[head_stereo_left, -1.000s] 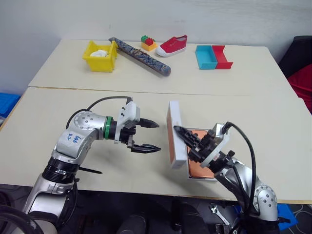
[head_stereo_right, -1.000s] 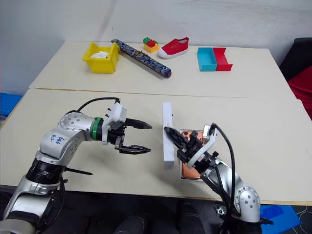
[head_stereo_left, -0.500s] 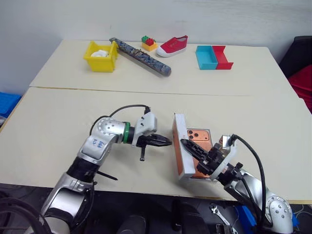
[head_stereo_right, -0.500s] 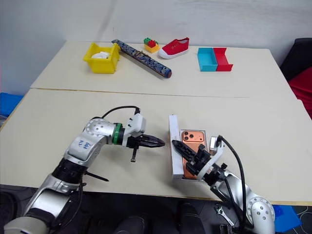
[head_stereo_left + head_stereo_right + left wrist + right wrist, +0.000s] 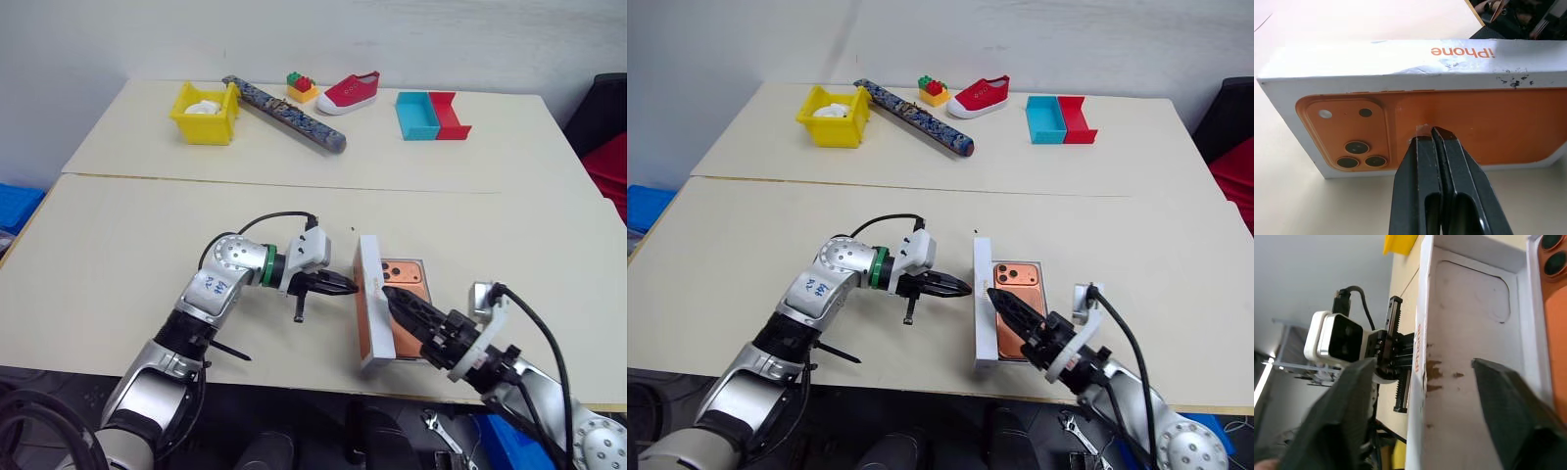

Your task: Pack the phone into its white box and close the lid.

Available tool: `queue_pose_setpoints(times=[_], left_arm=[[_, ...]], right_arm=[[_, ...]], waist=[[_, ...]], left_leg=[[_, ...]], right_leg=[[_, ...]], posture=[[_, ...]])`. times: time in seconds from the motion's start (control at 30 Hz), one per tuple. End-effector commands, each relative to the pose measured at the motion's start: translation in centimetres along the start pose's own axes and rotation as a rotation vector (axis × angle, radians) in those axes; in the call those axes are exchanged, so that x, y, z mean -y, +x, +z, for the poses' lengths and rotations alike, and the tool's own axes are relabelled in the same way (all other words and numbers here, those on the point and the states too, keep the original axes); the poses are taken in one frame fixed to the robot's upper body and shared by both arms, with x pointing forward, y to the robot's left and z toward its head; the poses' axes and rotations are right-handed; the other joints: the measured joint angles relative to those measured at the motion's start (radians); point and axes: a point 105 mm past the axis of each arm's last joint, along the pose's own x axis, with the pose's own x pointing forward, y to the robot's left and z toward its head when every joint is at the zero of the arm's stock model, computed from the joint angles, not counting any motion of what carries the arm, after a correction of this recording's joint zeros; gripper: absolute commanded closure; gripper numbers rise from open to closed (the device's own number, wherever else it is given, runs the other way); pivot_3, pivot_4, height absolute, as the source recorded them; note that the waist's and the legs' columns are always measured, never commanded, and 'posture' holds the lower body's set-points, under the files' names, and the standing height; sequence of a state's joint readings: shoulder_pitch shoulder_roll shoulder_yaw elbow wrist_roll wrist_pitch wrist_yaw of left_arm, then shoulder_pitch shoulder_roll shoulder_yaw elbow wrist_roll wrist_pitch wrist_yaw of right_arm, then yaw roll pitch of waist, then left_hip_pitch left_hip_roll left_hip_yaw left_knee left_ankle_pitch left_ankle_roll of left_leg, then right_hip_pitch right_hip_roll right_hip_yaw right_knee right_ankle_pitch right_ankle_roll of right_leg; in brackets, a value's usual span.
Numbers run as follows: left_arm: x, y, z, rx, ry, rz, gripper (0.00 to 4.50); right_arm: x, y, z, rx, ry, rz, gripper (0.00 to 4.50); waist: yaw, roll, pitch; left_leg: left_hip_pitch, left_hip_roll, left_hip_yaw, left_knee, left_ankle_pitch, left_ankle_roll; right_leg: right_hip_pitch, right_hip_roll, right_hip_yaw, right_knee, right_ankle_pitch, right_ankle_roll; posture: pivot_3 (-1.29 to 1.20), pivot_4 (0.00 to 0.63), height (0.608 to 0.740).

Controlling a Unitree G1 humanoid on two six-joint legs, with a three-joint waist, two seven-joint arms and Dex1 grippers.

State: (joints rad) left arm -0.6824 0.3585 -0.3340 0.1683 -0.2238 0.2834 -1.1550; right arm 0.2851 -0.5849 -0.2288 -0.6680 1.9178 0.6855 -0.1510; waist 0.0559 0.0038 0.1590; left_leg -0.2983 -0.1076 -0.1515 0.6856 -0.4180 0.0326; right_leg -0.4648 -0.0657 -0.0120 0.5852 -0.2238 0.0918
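Desk (image 5: 118, 255): beige, carrying everything noted here.

Lid (image 5: 982, 313): stands on its long edge at the near side of the desk, hollow white inside facing the white box, printed orange face turned the other way.

White box (image 5: 1050, 294): lies flat just beside the lid, on the lid's inner side.

Phone (image 5: 1016, 311): orange-copper, lies in the white box, camera block at the end away from the robot.

Left gripper (image 5: 348, 286): fingers (image 5: 1425, 161) pressed together, tips against the lid's orange face.

Right gripper (image 5: 1011, 308): on the lid's inner side, over the phone; fingers (image 5: 1508, 401) spread apart, gripping nothing.
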Motion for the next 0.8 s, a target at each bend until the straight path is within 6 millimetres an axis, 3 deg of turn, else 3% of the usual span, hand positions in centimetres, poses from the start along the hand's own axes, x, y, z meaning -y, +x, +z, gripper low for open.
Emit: queue_pose_setpoints(times=[0.03, 0.13, 0.27, 0.4, 0.5, 0.63, 0.73, 0.8], left_arm=[[-0.1, 0.4, 1.1, 0.014, 0.050, -0.015, 4.50], [-0.2, 1.1, 1.2, 0.020, 0.054, -0.025, 4.50], [-0.6, 2.4, 1.8, 0.044, 0.071, -0.036, 4.50], [-1.6, 4.1, 2.7, 0.077, 0.091, -0.014, 4.50], [-2.3, 4.4, 3.3, 0.095, 0.107, 0.012, 4.50], [-2.7, 2.5, 4.7, 0.114, 0.128, 0.009, 4.50], [-1.9, -0.2, 4.3, 0.066, 0.115, -0.055, 4.50], [-0.8, -1.8, 2.6, -0.026, 0.117, -0.119, 4.50]], right_arm=[[-2.0, -1.6, 1.4, 0.020, -0.159, 0.058, 1.31], [-3.3, -3.4, 2.0, -0.022, -0.303, 0.090, 1.31], [-4.0, -5.2, 0.5, -0.200, -0.502, 0.097, 1.31], [-3.3, -5.8, -2.2, -0.408, -0.694, 0.095, 2.18], [-2.4, -5.8, -3.6, -0.514, -0.814, 0.097, 3.25], [-0.5, -5.5, -4.7, -0.601, -0.914, 0.079, 4.44], [1.1, -5.6, -5.4, -0.668, -0.965, 0.069, 4.44], [2.1, -5.7, -5.6, -0.698, -0.985, 0.055, 4.44]], waist=[[0.000, 0.000, 0.000], [0.003, 0.000, 0.000], [0.015, -0.001, 0.000], [0.026, -0.001, 0.000], [0.026, -0.002, 0.000], [0.023, -0.002, 0.000], [0.018, -0.002, 0.000], [0.016, -0.002, 0.000]], left_leg=[[0.000, 0.000, 0.000, 0.000, 0.000, 0.000], [0.000, 0.000, 0.001, 0.001, 0.000, 0.000], [0.000, 0.000, 0.001, 0.001, 0.000, 0.001], [0.000, 0.000, 0.001, 0.002, -0.001, 0.002], [0.000, 0.000, 0.002, 0.004, -0.001, 0.003], [-0.001, 0.000, 0.004, 0.005, -0.002, 0.003], [0.000, 0.000, 0.005, 0.007, -0.002, 0.002], [0.000, 0.000, 0.005, 0.007, -0.002, 0.002]], right_leg=[[0.000, 0.000, 0.000, 0.000, 0.000, 0.000], [0.001, 0.000, 0.001, 0.000, 0.000, 0.000], [0.002, 0.000, 0.001, -0.001, 0.001, 0.001], [0.002, 0.000, 0.001, -0.002, 0.001, 0.002], [0.002, 0.000, 0.001, -0.002, 0.002, 0.003], [0.002, 0.001, 0.002, -0.001, 0.002, 0.003], [0.001, 0.002, 0.003, -0.001, 0.002, 0.003], [0.001, 0.001, 0.003, -0.001, 0.002, 0.003]], posture=[[0.00, 0.150, 0.740], [0.00, 0.150, 0.740], [0.00, 0.150, 0.740], [0.00, 0.150, 0.740], [0.00, 0.150, 0.740], [0.00, 0.150, 0.740], [0.00, 0.150, 0.740], [0.00, 0.150, 0.740]])
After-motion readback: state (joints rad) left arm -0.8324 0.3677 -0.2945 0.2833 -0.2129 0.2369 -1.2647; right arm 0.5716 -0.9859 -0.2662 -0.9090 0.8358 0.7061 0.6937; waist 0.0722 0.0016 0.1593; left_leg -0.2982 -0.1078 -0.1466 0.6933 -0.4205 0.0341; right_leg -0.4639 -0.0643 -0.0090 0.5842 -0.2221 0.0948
